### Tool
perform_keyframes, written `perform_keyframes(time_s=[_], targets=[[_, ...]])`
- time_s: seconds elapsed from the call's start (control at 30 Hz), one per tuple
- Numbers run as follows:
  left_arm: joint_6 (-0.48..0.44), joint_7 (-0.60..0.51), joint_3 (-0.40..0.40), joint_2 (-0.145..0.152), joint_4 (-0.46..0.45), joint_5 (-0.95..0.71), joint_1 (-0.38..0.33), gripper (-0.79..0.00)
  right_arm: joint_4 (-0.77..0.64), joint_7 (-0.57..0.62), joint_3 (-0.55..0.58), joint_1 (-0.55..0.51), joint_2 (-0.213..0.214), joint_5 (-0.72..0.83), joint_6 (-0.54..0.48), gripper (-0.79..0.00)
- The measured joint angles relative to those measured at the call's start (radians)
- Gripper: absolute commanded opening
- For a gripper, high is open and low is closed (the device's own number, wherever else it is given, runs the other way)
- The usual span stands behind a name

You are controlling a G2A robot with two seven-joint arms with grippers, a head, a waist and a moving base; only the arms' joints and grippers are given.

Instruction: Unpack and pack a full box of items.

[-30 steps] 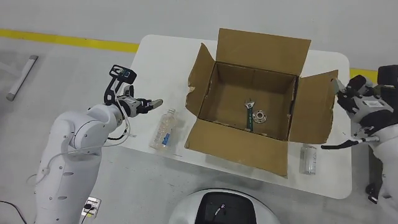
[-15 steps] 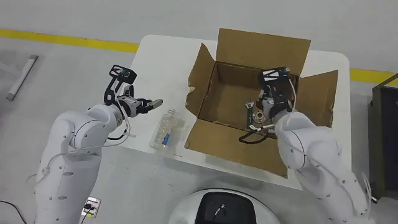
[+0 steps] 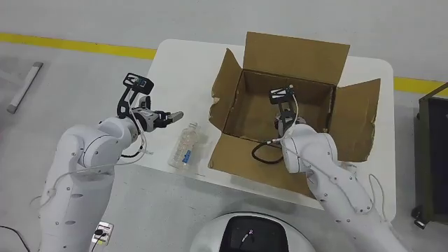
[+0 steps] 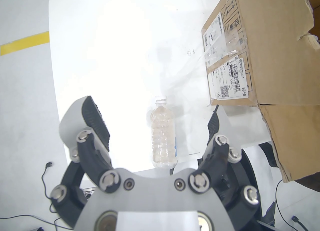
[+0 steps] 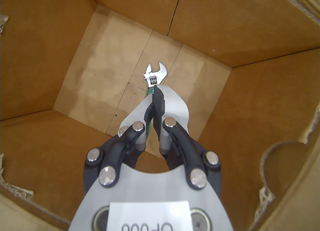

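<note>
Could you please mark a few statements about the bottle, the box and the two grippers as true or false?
1. The clear plastic bottle lies on its side on the white table, outside the brown cardboard box. True.
2. The left gripper grips the bottle. False: it is open and empty, apart from the bottle.
3. The right gripper is inside the box, shut on the green-handled adjustable wrench. True.
4. The box's flaps are folded shut. False: they stand open, and the box's floor shows.
</note>
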Motion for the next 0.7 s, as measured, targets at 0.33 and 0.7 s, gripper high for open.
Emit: perform_keyframes(time_s=[0.33,0.7], targets=[[0.0,0.0,0.0,0.0,0.0,0.0,0.0,0.0,0.102,-0.018,0.001,-0.001,-0.012,0.008,-0.006,-0.717],[0.0,0.0,0.0,0.0,0.0,0.0,0.0,0.0,0.253,0.032,-0.022,0.081,-0.044,-0.015,-0.005,-0.462]])
